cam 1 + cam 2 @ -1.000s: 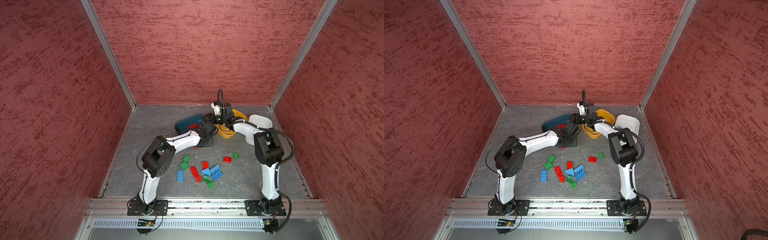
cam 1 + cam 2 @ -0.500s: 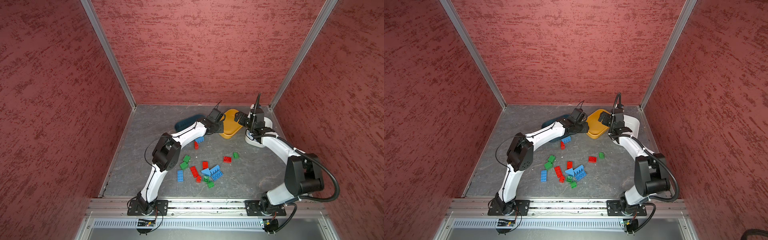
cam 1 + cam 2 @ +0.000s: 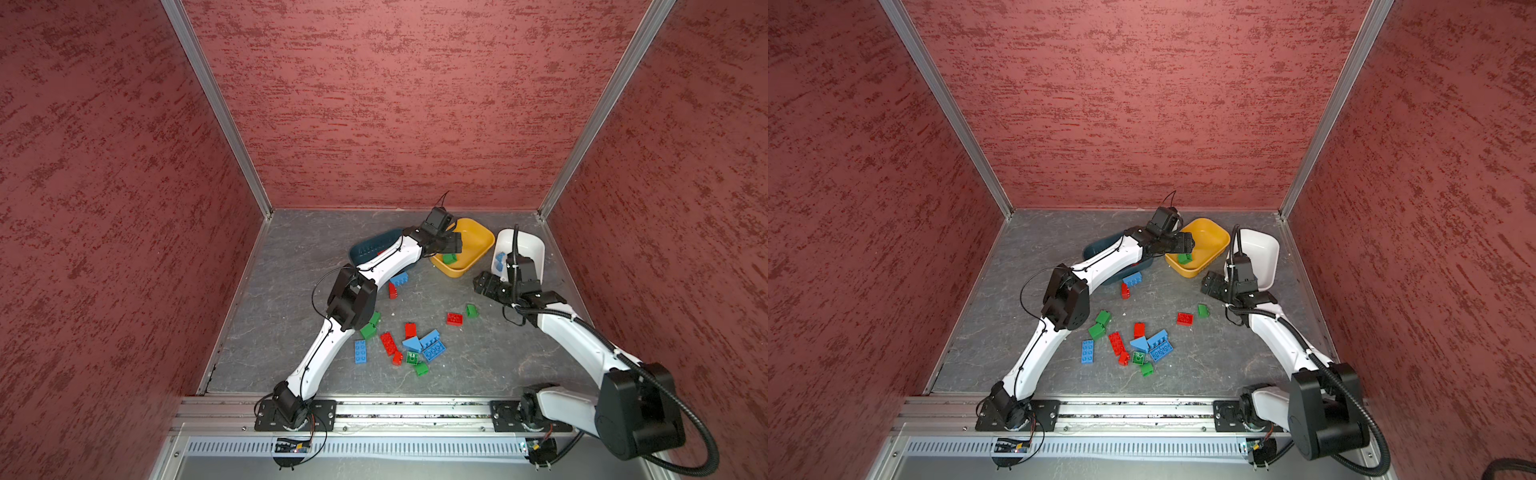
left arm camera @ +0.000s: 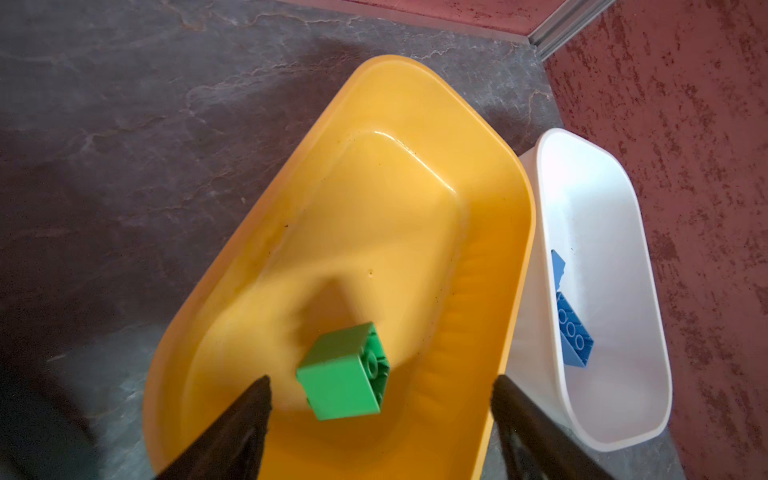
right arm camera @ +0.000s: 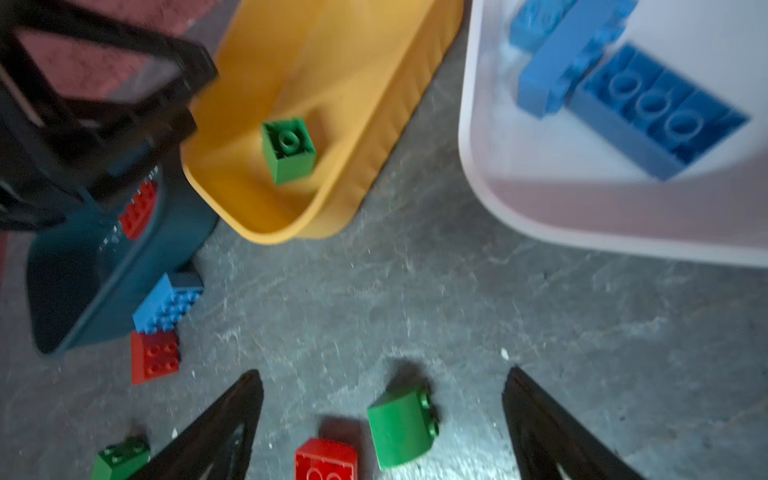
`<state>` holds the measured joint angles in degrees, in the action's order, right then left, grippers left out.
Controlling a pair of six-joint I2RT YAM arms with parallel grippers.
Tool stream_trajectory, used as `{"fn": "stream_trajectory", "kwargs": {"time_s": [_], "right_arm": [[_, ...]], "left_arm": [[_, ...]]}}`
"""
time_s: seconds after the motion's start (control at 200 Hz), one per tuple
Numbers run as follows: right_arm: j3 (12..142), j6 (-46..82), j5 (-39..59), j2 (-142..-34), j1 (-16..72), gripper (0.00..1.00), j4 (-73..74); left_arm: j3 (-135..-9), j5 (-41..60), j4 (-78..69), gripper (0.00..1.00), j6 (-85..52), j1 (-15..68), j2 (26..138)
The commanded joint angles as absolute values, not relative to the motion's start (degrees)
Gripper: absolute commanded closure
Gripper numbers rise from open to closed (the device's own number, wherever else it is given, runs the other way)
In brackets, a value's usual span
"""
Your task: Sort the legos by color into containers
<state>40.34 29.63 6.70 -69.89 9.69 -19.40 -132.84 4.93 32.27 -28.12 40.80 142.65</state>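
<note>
My left gripper hangs open over the yellow container. A green lego lies tilted inside that container, clear of both fingers. My right gripper is open low over the floor, in front of the white container, which holds blue legos. A green sloped lego and a red one lie on the floor below it. The teal container holds a red lego.
Several loose red, green and blue bricks are scattered on the grey floor's middle front. A blue brick and a red brick lie against the teal container. The left arm's elbow stands over the floor; red walls enclose three sides.
The left gripper swung to the yellow container and opened, letting the green lego go into it. The right gripper came away from the white container, forward and down toward the floor.
</note>
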Motion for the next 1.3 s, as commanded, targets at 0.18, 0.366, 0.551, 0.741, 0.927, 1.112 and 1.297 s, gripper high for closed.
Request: {"fn": "stream_trajectory", "kwargs": {"time_s": [0.18,0.366,0.551,0.741,0.927,1.112,1.297], "right_arm": [[39.46,30.54,11.80,-72.50,11.86,0.16,-26.61],[40.70,29.07,8.83,-77.00,13.96,0.31,-27.39],[42.01,28.71,7.52,-80.79,15.65,0.43,-27.03],[44.17,28.75,1.09,-84.80,18.15,0.47,-28.75],[47.46,27.41,-4.22,-89.06,20.24,0.49,-31.68],[49.70,25.49,-4.87,-92.52,22.00,0.55,-33.33],[49.50,24.71,-6.65,-93.65,22.53,0.62,-33.00]], "left_arm": [[-129.64,9.39,32.20,0.04,-26.37,40.69,136.83],[-122.87,10.85,29.27,0.01,-26.46,40.27,132.44],[-118.47,10.91,27.78,0.00,-27.63,39.51,130.25],[-116.23,11.34,27.42,0.01,-28.48,38.80,129.39],[-112.45,11.01,26.29,0.01,-28.30,38.74,127.21],[-109.32,10.89,25.38,0.01,-28.30,38.41,125.24],[-107.72,10.77,25.03,0.01,-28.16,38.39,124.04]]}}
